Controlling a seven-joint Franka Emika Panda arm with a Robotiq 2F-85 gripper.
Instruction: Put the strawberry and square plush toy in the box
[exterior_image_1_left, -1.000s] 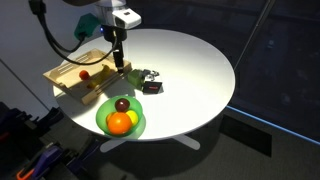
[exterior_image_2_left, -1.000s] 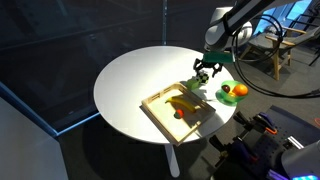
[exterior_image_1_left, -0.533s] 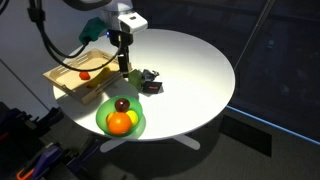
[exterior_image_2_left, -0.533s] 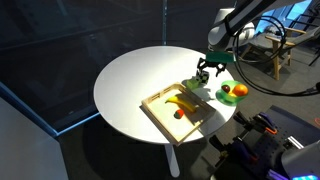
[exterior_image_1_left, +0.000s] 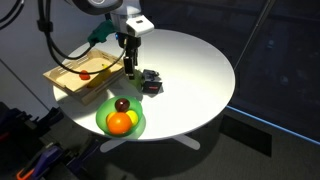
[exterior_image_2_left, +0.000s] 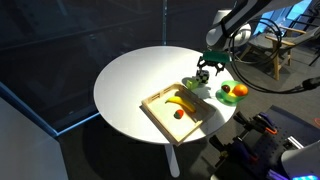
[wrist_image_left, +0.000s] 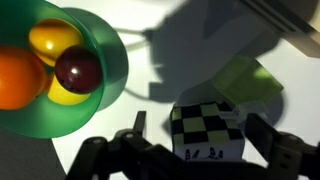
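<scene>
The gripper (wrist_image_left: 197, 140) has its jaws wide apart, and the wrist view shows the square plush toy (wrist_image_left: 208, 128) lying between them; whether either finger touches it cannot be told. The toy's top is chequered in black and a pale colour. Its near side carries a few dark marks, too small and blurred to read. Just beyond the toy lies a yellow-green cube (wrist_image_left: 245, 80). To one side is the green bowl (wrist_image_left: 112, 60), which holds a maroon fruit (wrist_image_left: 77, 70), an orange (wrist_image_left: 20, 80) and a yellow fruit (wrist_image_left: 55, 38).

In an exterior view the toy sits on the round white table (exterior_image_1_left: 195, 60), between the bowl and the box (exterior_image_1_left: 62, 78). The box and the bowl both stand close to the table's edge. The strawberry (exterior_image_1_left: 85, 73) lies inside the box, beside a banana (exterior_image_2_left: 181, 101). Part of the tabletop is bare up to its rim.
</scene>
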